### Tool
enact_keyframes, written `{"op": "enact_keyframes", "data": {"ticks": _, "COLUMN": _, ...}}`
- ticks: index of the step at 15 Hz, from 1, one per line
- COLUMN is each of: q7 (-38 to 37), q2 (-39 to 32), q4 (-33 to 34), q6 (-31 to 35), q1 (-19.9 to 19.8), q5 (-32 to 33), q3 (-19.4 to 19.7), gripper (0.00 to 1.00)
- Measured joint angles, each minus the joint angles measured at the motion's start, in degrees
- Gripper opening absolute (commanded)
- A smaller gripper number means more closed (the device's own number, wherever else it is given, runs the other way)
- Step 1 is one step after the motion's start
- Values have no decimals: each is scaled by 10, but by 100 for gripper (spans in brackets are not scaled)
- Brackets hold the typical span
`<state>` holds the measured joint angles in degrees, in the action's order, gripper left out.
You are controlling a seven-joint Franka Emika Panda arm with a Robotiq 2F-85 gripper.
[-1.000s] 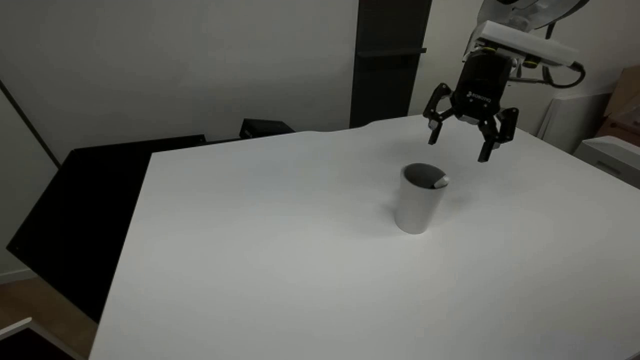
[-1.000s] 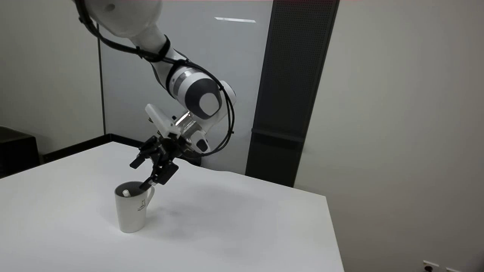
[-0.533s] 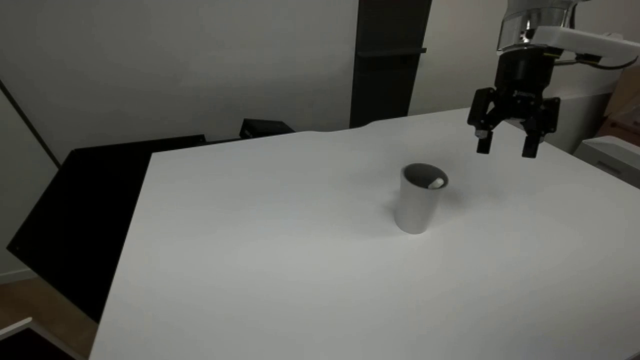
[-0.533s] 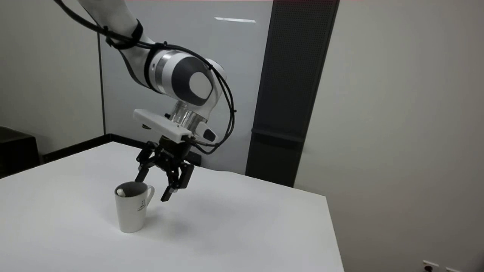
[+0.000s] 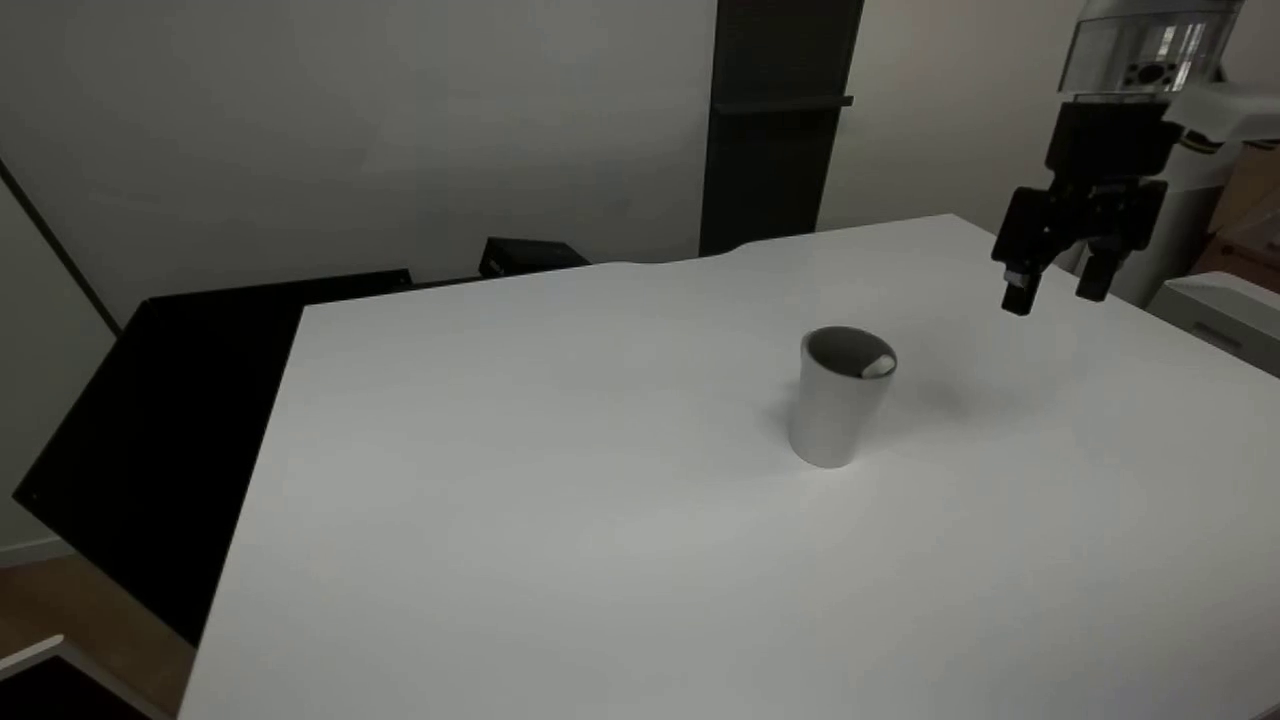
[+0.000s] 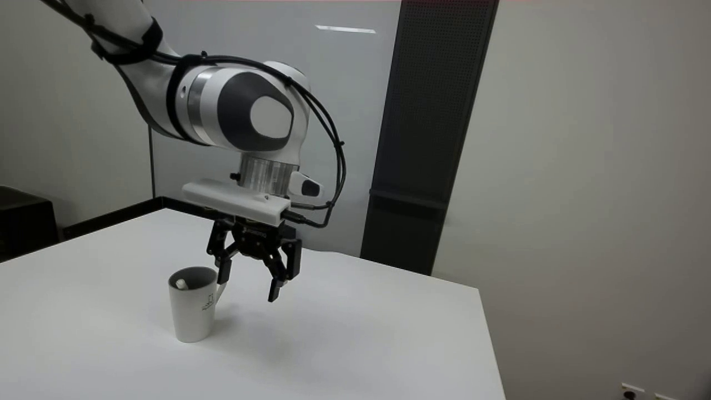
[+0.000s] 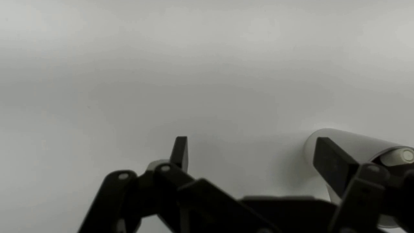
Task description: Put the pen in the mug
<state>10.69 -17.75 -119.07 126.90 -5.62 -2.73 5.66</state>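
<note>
The light-grey mug (image 5: 835,415) stands upright on the table, and it also shows in an exterior view (image 6: 192,314) with a handle and a small dark print. The pen (image 5: 879,367) is inside the mug, leaning on the wall, with only its white end showing at the rim; it shows in an exterior view (image 6: 181,284) and the wrist view (image 7: 396,157). The rest of the pen is hidden. My gripper (image 5: 1056,297) is open and empty, pointing down beside the mug's handle side. In the wrist view the mug (image 7: 349,139) lies partly behind one finger of the gripper (image 7: 251,139).
The white table (image 5: 500,500) fills most of an exterior view. Black furniture (image 5: 150,430) stands beyond its edge. A grey box (image 5: 1220,320) is off the opposite edge. A dark panel (image 6: 430,139) stands against the wall behind.
My open gripper has moved away from above the mug to its handle side and turned from tilted to pointing down. The pen's end has shifted slightly at the rim. The mug has not moved.
</note>
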Motion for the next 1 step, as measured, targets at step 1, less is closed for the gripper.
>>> {"op": "enact_keyframes", "data": {"ticks": 1, "q7": 2, "q2": 3, "q4": -4, "q6": 2, "q1": 0, "q5": 1, "q3": 0, "gripper": 100}}
